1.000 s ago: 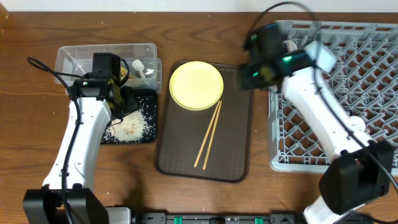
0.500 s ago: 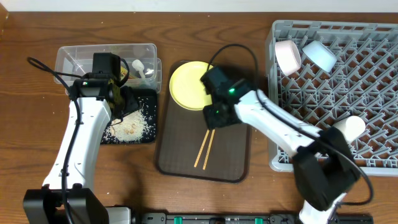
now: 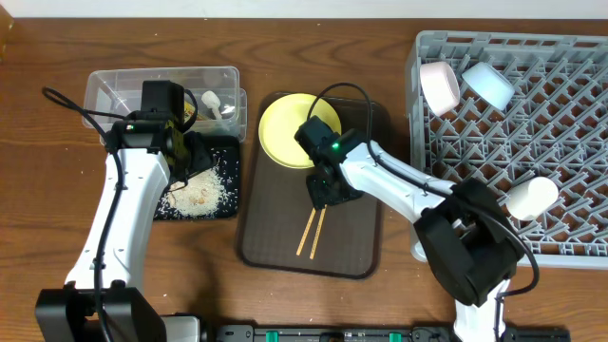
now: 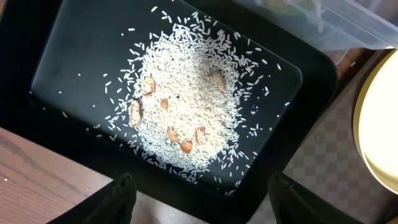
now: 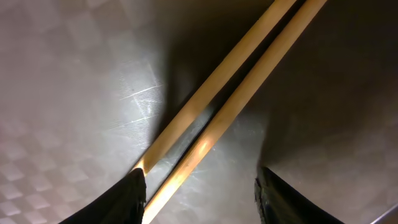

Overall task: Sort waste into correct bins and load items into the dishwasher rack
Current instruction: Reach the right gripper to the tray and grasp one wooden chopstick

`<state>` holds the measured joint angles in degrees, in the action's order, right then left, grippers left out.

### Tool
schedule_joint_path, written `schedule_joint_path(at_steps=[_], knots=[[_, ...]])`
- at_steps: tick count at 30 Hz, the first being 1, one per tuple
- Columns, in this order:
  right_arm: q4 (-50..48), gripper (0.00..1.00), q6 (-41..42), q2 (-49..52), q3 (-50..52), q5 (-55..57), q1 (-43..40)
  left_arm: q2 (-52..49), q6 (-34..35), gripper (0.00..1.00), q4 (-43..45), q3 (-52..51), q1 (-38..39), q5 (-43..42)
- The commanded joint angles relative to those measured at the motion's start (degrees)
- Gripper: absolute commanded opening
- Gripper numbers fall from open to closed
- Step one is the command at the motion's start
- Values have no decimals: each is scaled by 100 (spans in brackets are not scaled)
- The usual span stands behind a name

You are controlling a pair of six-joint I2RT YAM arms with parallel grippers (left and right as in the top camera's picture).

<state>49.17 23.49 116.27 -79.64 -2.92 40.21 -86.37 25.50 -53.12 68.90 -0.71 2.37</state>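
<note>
dark brown serving tray (image 3: 275, 228) with rounded corners, lying flat near the middle of a brown wood-grain tabletop (image 3: 313, 47), faint checkered texture across the tray's surface, black rail (image 3: 361, 334) with green marks along the tabletop's near edge

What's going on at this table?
The right gripper is down over the chopsticks on the brown serving tray, jaws open either side, not gripping. The left gripper hovers open above the black tray of rice. A pink bowl, light blue bowl and cup sit in the grey rack; the yellow plate lies on the tray.
</note>
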Motion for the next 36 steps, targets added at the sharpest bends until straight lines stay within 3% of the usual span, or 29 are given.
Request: schedule_joint_path(at_steps=[1,15,36], knots=[[11,56,72,181,37,98,74,22,13,71,-20,-7,-24,111],[339,52,417,184,37,807,26,22,13,72,-22,-7,-24,109],[284,8,737,184,37,706,-734,22,13,72,-22,-7,-24,111]])
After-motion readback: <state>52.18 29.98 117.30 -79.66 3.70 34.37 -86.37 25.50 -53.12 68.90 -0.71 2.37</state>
